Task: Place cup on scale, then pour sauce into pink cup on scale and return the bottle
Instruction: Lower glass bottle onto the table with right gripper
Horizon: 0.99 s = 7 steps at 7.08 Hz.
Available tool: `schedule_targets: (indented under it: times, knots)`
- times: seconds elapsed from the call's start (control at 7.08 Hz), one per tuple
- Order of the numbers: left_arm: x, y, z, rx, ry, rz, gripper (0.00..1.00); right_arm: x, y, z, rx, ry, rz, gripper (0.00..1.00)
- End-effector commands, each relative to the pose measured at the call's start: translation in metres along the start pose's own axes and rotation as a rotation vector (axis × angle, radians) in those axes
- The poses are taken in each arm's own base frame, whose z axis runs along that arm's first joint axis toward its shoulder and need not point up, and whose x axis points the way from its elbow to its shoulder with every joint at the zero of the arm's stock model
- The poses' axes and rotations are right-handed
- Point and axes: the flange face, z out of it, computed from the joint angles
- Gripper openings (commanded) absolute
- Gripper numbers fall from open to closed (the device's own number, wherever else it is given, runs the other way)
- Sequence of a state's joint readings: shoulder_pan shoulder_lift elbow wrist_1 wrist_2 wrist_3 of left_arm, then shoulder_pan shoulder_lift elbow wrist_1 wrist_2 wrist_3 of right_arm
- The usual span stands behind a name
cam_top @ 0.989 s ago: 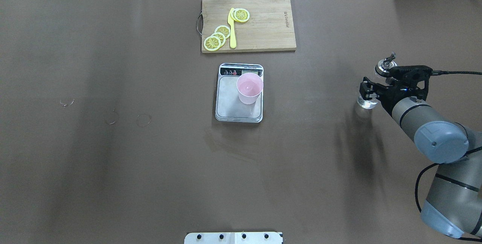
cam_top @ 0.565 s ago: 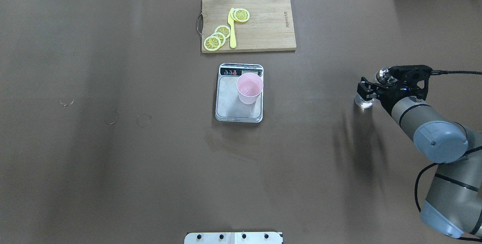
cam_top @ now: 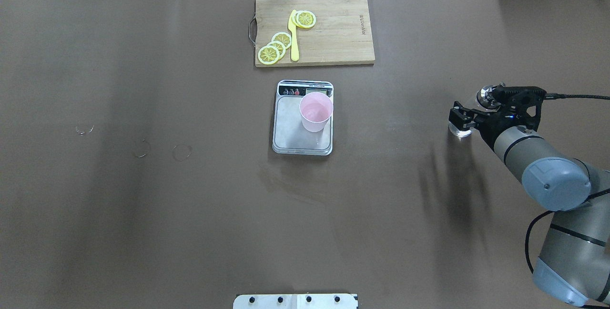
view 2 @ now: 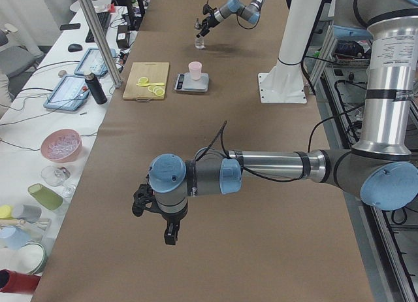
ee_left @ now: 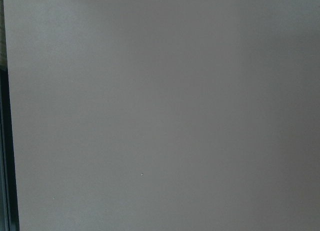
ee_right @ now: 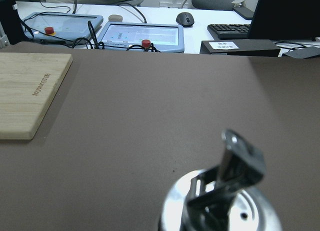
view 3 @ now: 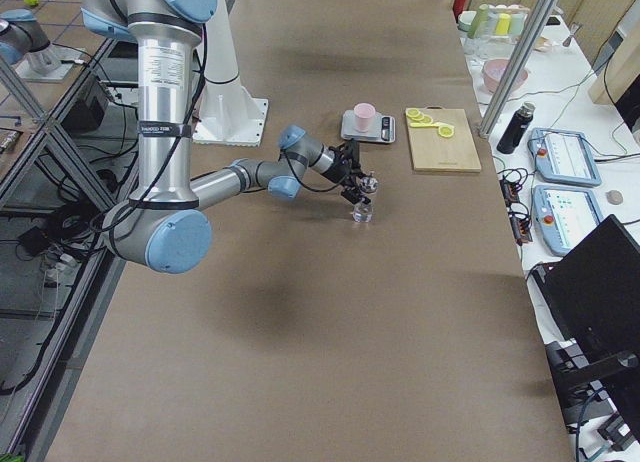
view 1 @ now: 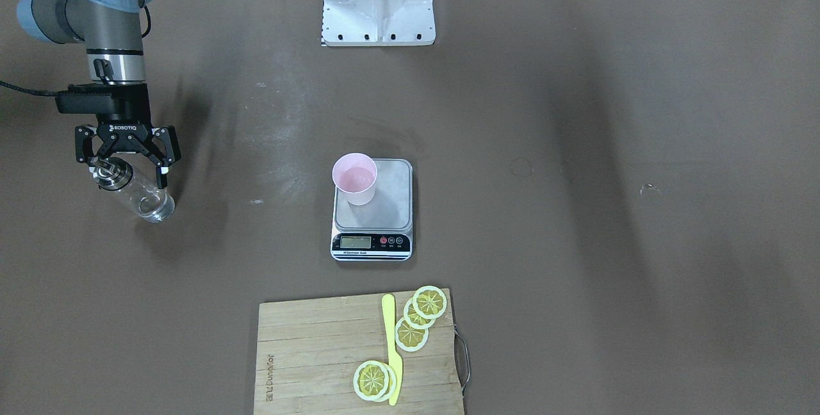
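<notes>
Exterior front-facing — right gripper out toward the robot's right end of the table, reaching in from the side, fingers spread to either side of the bottle. Clamped on the glass or just off it — cannot tell. Bottle seemingly upright, base at or just above the tabletop; contact not legible. Cup standing on the scale, toward the platform's right edge. Placing judged done, pouring likely done too; step in hand judged to be the bottle's return.

Overhead exterior: one black finger across the glass body, metal collar showing beside the wrist. Scale, cutting board, lemon slices and yellow knife all well apart from the bottle, none of them in the way. Faint ring marks far over on the left half.

Exterior right: bottle small below the near arm's gripper, top up.

Right wrist-mounted: collar and spout close at bottom of frame, own fingers out of shot; cutting board corner at left edge.

Exterior left: left gripper high over bare table, well apart from everything; spread or closed, cannot tell. Left wrist-mounted: tabletop only.

To finish well: settle the base flat before letting go, part the fingers evenly, then back straight out along the wrist line and lift. No sideways drag; tall narrow glass judged quick to tip, spout liable to catch.
</notes>
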State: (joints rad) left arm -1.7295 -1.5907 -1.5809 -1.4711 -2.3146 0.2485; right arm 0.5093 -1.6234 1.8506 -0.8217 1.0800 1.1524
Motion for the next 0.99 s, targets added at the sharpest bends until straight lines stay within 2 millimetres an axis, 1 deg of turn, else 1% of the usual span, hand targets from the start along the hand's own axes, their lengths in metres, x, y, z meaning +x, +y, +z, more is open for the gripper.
schedule_targets:
  times: [0.0,0.14,0.28,0.42,0.85]
  knots:
    - [0.0,0.0,0.0,-0.001,-0.001,0.0,0.99,0.012,0.013,-0.004,-0.022,0.012,-0.021,1.0]
    - [0.0,0.0,0.0,-0.002,-0.003,0.0,0.99,0.021,0.016,-0.009,-0.03,0.017,-0.027,1.0]
    - [-0.001,0.0,0.001,-0.003,-0.004,-0.001,0.99,0.019,0.015,-0.014,-0.029,0.008,-0.023,1.0]
    - [-0.001,0.0,0.001,-0.004,-0.007,-0.001,0.99,0.017,0.014,-0.024,-0.03,-0.006,-0.008,1.0]
    - [-0.002,0.001,0.002,-0.007,-0.008,-0.002,0.99,0.014,0.006,-0.077,-0.063,-0.046,0.005,1.0]
